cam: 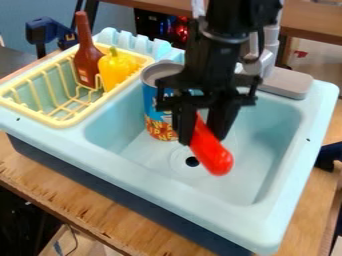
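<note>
Above the sink basin, my black gripper [202, 134] hangs down with its fingers closed around a red elongated object [212, 150]. The object's rounded end points down and to the right, over the drain area. Just left of the gripper, a can [159, 122] with a blue and orange label stands upright in the basin, partly hidden behind the arm. A brown bottle [87, 60] and a yellow pepper [115, 69] are in the yellow dish rack at the upper left.
The light blue toy sink [150, 172] rests on a wooden table [87, 202]. The yellow rack [63, 121] occupies its left side. A grey faucet base [287, 82] stands at the back right, behind the arm. Blue clamps are at the upper left and right edge.
</note>
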Tool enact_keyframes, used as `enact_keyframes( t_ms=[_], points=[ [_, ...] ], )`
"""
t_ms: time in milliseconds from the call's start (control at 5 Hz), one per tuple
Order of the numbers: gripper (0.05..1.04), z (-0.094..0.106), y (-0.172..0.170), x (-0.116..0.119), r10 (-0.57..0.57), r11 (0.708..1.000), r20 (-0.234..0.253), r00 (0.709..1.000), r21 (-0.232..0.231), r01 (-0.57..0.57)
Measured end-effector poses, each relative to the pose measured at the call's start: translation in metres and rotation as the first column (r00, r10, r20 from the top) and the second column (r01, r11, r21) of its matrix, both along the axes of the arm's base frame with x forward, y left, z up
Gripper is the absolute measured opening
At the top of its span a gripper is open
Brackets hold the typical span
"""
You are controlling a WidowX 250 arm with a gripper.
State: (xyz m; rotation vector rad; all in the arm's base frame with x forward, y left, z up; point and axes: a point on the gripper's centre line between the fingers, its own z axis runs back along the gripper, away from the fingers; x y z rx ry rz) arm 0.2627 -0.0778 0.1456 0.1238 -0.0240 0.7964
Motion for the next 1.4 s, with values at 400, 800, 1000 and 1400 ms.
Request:
enact_keyframes(
  t_ms=[400, 800, 1000, 1400],
  points=[
    [0.531, -0.009, -0.010, 0.012, -0.482, 0.875, 0.010, 0.876, -0.049, 0.481],
    [0.531, -0.033, -0.034, 0.041, -0.851, 0.505, 0.138, 0.507, -0.056, 0.861],
    [0.531, -0.042, -0.035, 0.044, -0.892, 0.416, 0.156, 0.423, -0.078, 0.906],
    [0.531, -0.058, -0.025, 0.036, -0.854, 0.475, 0.176, 0.490, -0.122, 0.871]
  ],
)
